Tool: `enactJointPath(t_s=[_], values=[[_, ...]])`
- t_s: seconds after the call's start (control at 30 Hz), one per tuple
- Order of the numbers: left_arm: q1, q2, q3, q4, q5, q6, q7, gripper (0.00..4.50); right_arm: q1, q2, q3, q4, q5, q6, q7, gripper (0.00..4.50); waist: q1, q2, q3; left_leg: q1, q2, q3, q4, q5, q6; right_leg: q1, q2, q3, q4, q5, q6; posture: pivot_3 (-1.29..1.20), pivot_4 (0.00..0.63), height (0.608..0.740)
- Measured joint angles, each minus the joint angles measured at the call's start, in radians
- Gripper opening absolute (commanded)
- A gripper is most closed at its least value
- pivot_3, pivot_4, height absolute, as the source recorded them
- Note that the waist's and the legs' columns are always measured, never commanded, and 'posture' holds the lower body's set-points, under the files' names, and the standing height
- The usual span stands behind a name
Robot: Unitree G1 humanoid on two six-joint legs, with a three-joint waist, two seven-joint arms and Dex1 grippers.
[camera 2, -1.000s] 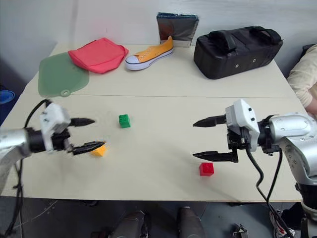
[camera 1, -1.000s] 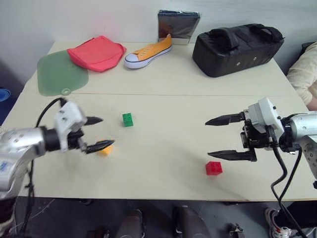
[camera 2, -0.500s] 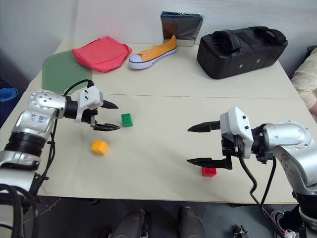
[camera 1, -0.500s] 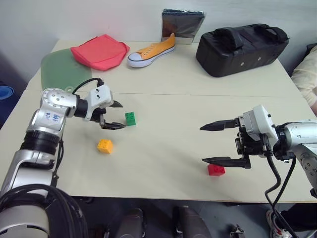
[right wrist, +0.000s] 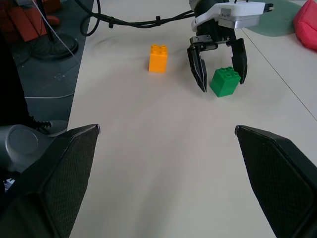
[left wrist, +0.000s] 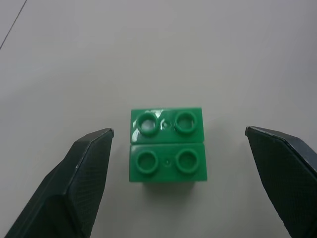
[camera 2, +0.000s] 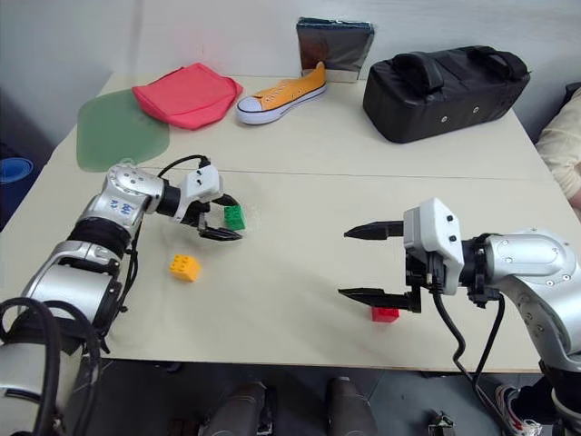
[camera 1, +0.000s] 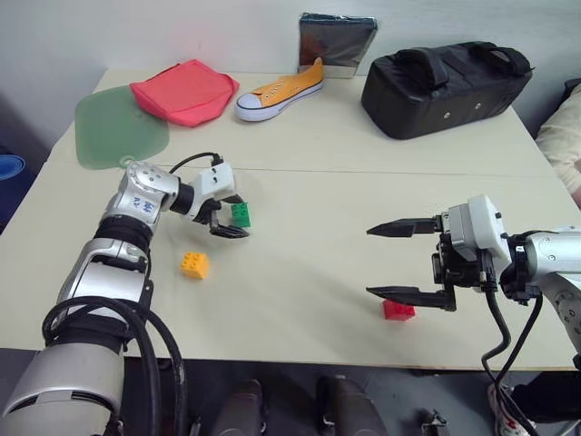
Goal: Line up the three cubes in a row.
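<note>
The green cube (camera 1: pixel 241 214) sits left of the table's middle, and my left gripper (camera 2: pixel 237 220) is open with one finger on either side of it, not touching. In the left wrist view the green cube (left wrist: pixel 167 151) lies studs up between the two fingertips (left wrist: pixel 94 148). Nearer the front edge, apart from the gripper, is the yellow-orange cube (camera 1: pixel 193 264). At the front right the red cube (camera 1: pixel 397 310) rests just under the lower finger of my right gripper (camera 1: pixel 370 262), which hovers open and empty, pointing left.
Along the back of the table are a green mat (camera 1: pixel 118 138), a red cloth (camera 1: pixel 184 91), an orange shoe (camera 1: pixel 280 89), a silver pouch (camera 1: pixel 337 41) and a black bag (camera 1: pixel 445 77). A person's sleeve (camera 1: pixel 558 136) shows at the right edge.
My left gripper has moved away from the yellow-orange cube, forward and to the right, and now straddles the green cube. The right gripper has stayed put, still open.
</note>
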Motion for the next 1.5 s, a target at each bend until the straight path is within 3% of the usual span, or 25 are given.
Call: enactJointPath(t_s=[0.3,0.53,0.63,0.77,0.9,1.03,1.17,1.5], values=[[-0.015,-0.016,0.007,0.041,0.035,-0.012,-0.017,1.50,0.022,-0.004,-0.002,-0.025,0.007,0.003,-0.018,4.50,-0.001,0.000,0.000,0.000,0.000,0.000,0.000,0.000,0.000,0.000,0.000,0.000,0.000,0.000,0.000,0.00,0.150,0.740],[-0.008,0.001,0.017,0.032,0.044,-0.023,-0.054,1.52,0.021,-0.004,-0.001,-0.025,0.006,0.003,-0.020,4.50,-0.001,0.000,0.000,0.000,0.000,0.000,0.000,0.000,0.000,-0.001,0.000,0.000,0.000,0.000,0.000,0.00,0.150,0.740],[0.045,0.015,0.039,-0.078,0.012,-0.016,-0.144,1.52,0.021,-0.007,-0.001,-0.025,0.007,0.004,-0.018,4.50,-0.001,0.000,0.000,0.000,0.000,0.000,0.000,0.000,0.000,-0.001,0.000,0.000,0.000,0.000,0.000,0.00,0.150,0.740],[0.216,0.049,0.050,-0.484,-0.090,0.109,-0.280,1.52,0.072,-0.035,-0.011,-0.034,0.004,-0.002,-0.001,4.50,-0.003,0.000,0.000,-0.001,0.001,-0.001,0.000,0.000,0.000,0.000,-0.001,0.001,0.000,0.000,0.000,0.00,0.150,0.740],[0.383,0.081,0.025,-0.979,-0.156,0.342,-0.274,1.52,0.193,-0.054,-0.041,-0.044,-0.022,-0.027,0.037,4.50,0.003,0.000,0.000,-0.001,0.000,-0.002,0.001,0.000,0.000,0.001,-0.001,0.002,0.000,0.000,0.000,0.00,0.150,0.740],[0.409,0.041,-0.042,-1.233,-0.166,0.555,-0.191,1.52,0.329,-0.093,-0.088,-0.047,-0.104,-0.116,0.099,4.50,0.016,0.000,0.000,0.005,0.000,-0.002,0.001,0.000,0.002,0.008,0.000,0.004,-0.001,0.001,0.001,0.00,0.150,0.740],[0.424,-0.002,-0.131,-1.337,-0.165,0.683,-0.126,1.52,0.420,-0.097,-0.118,-0.044,-0.159,-0.189,0.151,4.50,0.018,0.000,0.000,0.009,0.000,-0.002,0.000,0.000,0.002,0.012,0.001,0.004,-0.003,0.001,0.002,0.00,0.150,0.740],[0.441,-0.047,-0.297,-1.342,-0.097,0.771,0.003,1.52,0.414,-0.098,-0.127,0.002,-0.182,-0.231,0.167,4.50,0.021,0.000,0.000,0.009,0.000,-0.003,0.000,0.000,0.002,0.012,0.001,0.004,-0.003,0.001,0.002,0.00,0.150,0.740]])
